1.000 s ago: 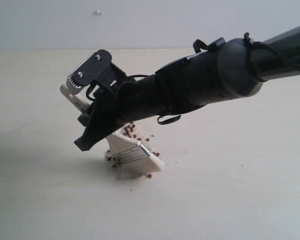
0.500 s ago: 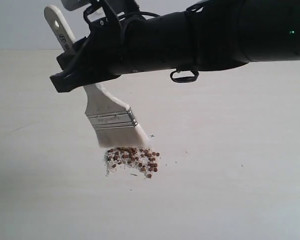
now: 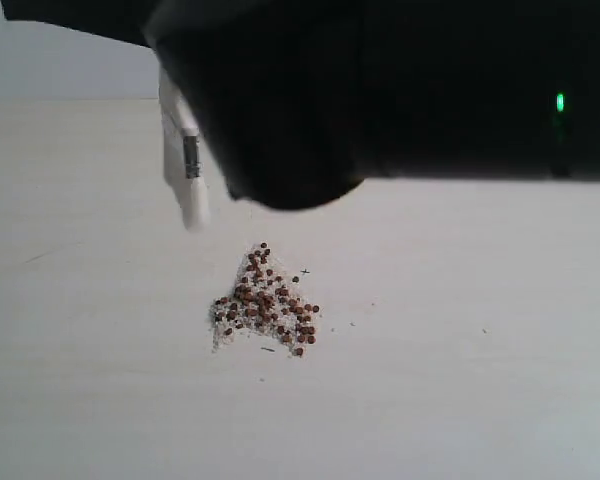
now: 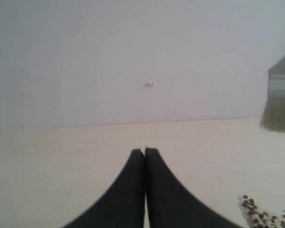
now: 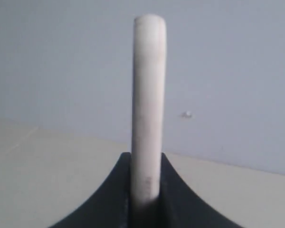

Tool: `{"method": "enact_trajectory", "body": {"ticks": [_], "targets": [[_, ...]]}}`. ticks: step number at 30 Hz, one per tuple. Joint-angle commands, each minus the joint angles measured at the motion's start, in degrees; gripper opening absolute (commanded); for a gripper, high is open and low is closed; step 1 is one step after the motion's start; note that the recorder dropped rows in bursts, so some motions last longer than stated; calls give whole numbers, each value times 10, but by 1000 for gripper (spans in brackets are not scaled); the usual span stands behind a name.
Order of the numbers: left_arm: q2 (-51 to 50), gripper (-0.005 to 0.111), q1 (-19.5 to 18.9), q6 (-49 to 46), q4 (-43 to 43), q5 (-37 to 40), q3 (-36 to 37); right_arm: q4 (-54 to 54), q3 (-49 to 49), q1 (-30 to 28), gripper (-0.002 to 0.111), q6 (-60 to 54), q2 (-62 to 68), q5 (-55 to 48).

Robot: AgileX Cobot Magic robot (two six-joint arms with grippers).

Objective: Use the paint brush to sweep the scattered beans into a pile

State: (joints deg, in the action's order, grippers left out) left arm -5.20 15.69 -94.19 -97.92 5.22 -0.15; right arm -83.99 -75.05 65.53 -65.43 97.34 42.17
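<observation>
The reddish-brown beans (image 3: 266, 300), mixed with whitish grains, lie heaped in a small triangular pile on the pale table (image 3: 460, 380); an edge of the pile shows in the left wrist view (image 4: 261, 216). The paint brush (image 3: 183, 165) hangs edge-on in the air, up and to the left of the pile, not touching it. Its ferrule and bristles also show in the left wrist view (image 4: 279, 97). My right gripper (image 5: 146, 159) is shut on the brush's cream handle (image 5: 147, 104). The right arm (image 3: 400, 90) fills the exterior view's top and hides that gripper there. My left gripper (image 4: 145, 152) is shut on nothing.
A pale wall rises behind the table, with a small white speck (image 4: 149, 84) on it. A few stray grains (image 3: 352, 323) lie just right of the pile.
The right arm has lifted the brush off the beans, up toward the camera, and turned it edge-on. The pile is now fully uncovered and lies still.
</observation>
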Motion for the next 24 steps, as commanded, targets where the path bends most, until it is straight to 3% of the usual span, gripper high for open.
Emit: {"method": "enact_trajectory", "body": {"ticks": [1,9,24], "targets": [[2,0,3,0,-2,0,2,159,44,61,0,196,-1,124],[2,0,3,0,-2,0,2,210,185,67,0,445,82,191],[2,0,3,0,-2,0,2,267,193,18,0,555,206,184]]}}
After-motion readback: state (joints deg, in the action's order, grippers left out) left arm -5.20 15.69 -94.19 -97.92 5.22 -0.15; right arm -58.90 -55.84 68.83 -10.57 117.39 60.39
